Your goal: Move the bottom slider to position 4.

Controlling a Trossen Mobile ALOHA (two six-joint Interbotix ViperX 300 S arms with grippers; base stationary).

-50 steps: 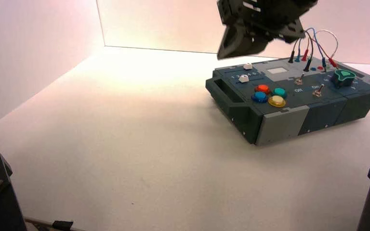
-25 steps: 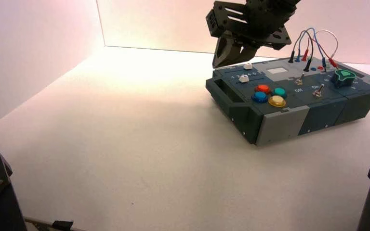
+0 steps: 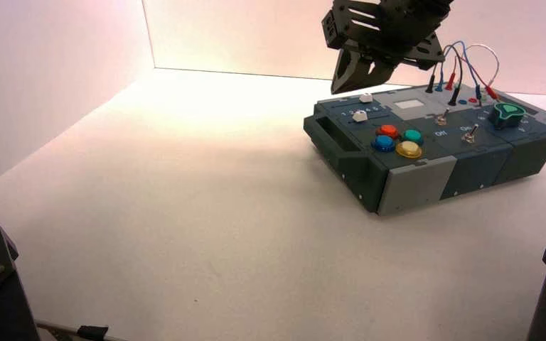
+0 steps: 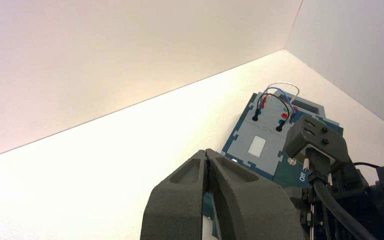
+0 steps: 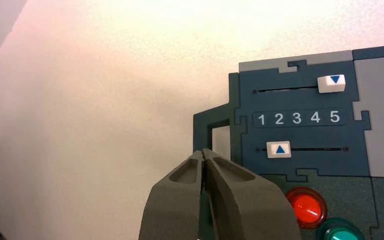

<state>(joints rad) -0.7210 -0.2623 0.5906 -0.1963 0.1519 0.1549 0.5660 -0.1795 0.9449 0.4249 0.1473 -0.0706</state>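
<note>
The bottom slider [image 5: 278, 149], a white knob with a blue arrow, stands under the numeral 2, left of position 4 [image 5: 315, 118]. In the high view it [image 3: 360, 116] lies just behind the red button [image 3: 387, 131]. My right gripper [image 5: 203, 151] is shut and empty. It hovers above the box's handle [image 5: 211, 131], left of the slider and apart from it. In the high view its fingers [image 3: 348, 74] hang over the box's far left corner. My left gripper [image 4: 207, 151] is shut too, held high and away from the box [image 4: 260, 145].
The second slider [image 5: 331, 83] sits at 5. Blue [image 3: 382, 143], yellow [image 3: 408, 149] and teal [image 3: 413, 136] buttons, two toggle switches [image 3: 470, 133], a green knob [image 3: 506, 114] and looped wires [image 3: 462, 67] fill the box's top. Walls stand at the left and back.
In the high view the gripper came down and swung left, then shifted back right and a little up. Both slider knobs have stayed put.
</note>
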